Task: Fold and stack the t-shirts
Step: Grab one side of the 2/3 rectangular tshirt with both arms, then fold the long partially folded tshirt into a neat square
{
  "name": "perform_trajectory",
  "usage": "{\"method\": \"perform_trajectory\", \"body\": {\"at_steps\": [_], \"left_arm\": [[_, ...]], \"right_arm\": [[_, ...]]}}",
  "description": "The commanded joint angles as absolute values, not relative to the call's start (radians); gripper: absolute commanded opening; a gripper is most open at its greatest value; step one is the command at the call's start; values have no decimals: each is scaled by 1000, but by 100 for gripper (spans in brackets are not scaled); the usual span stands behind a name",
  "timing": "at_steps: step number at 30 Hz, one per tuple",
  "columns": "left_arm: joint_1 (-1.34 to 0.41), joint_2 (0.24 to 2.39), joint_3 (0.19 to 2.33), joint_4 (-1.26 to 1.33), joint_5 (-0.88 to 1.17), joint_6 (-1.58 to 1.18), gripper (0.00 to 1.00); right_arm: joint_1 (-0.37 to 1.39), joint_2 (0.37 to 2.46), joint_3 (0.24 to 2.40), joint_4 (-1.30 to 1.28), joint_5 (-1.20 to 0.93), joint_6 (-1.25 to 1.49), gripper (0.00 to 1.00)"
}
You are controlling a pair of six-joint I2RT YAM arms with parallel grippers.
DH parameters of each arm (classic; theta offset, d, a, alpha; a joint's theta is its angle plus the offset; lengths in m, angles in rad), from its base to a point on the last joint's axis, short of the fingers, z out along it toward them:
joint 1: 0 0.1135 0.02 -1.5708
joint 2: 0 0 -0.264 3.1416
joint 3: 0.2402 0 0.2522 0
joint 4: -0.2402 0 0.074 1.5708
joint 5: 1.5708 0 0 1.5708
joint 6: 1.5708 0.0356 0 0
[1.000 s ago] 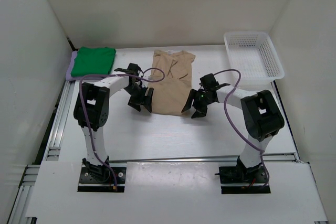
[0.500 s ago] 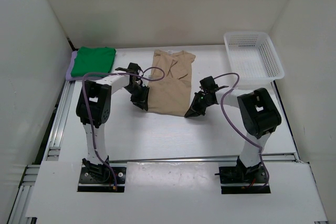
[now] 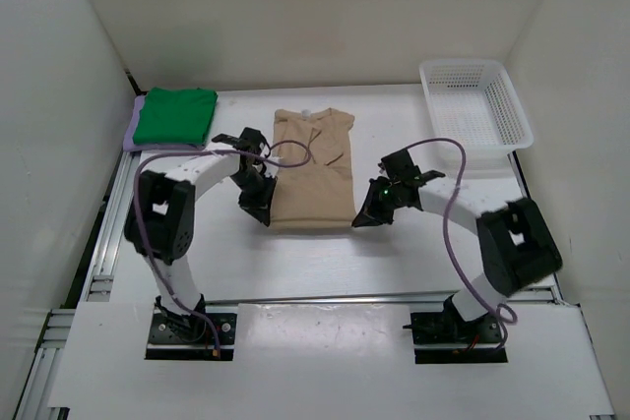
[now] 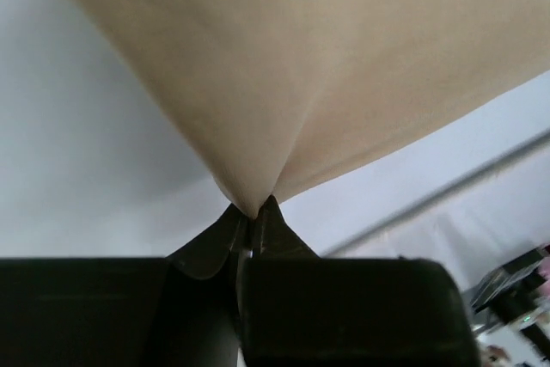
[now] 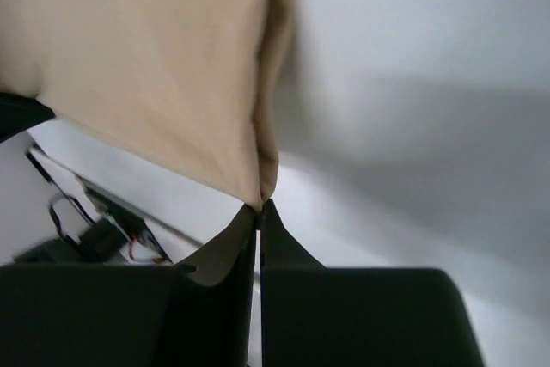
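Observation:
The beige t-shirt (image 3: 313, 169) lies in the middle of the table, folded narrow lengthwise. My left gripper (image 3: 264, 213) is shut on its near left corner, and in the left wrist view the beige cloth (image 4: 284, 66) rises from the pinched tips (image 4: 253, 211). My right gripper (image 3: 360, 219) is shut on the near right corner; the right wrist view shows the beige hem (image 5: 172, 75) caught between its fingertips (image 5: 259, 205). A folded green t-shirt (image 3: 175, 115) lies on a lavender t-shirt (image 3: 131, 131) at the far left.
A white mesh basket (image 3: 474, 103) stands at the far right corner of the table. White walls close in the left, back and right sides. A metal rail (image 3: 374, 296) runs along the table's near edge.
Both grippers closed from open onto the beige shirt's near corners. The shirt slid toward the near edge and its lower hem now sits closer to me; both arms drew back.

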State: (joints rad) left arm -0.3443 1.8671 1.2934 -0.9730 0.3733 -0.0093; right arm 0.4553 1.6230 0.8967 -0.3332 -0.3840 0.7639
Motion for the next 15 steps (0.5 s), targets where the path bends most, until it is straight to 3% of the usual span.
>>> {"method": "perform_trajectory", "body": {"at_steps": [1,9,15], "left_arm": [[-406,1668,1218,-1179,264,0,10],[-478,1378,1167,-1431,112,0,10],[-517,1160,1143,-1431,49,0,10]], "right_arm": [[529,1433,825,-466,-316,725,0],[809,1103,755,-649,-181,889,0],[933,1014,834,-730,-89,985,0]]}}
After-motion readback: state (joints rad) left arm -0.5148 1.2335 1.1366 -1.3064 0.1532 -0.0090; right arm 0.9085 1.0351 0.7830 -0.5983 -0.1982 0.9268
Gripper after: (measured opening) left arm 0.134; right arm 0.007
